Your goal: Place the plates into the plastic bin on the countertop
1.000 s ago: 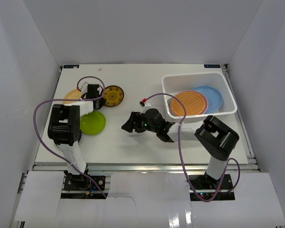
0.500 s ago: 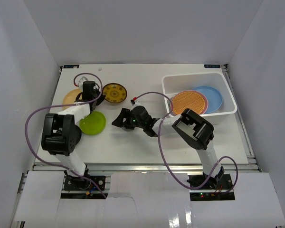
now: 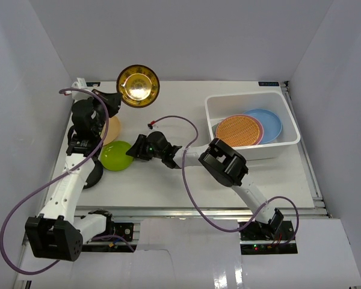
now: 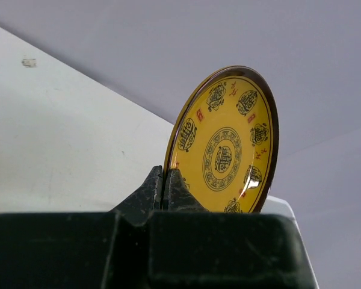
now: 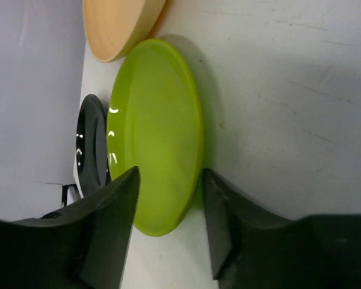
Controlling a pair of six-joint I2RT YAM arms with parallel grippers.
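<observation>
Though white, smudged countertop (image 3: 150, 180) (grey walls (image 3: 180, 36))

L gripper (image 4: 166, 188) clamped on blk-yellow plate (image 4: 225, 144)

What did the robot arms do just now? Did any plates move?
The left fingers lifted the yellow plate off the table and now hold it high, on edge. The right fingers, open, slid left across the table to the green plate and now sit on either side of its edge. The green plate and the plates in the bin stayed put.
</observation>
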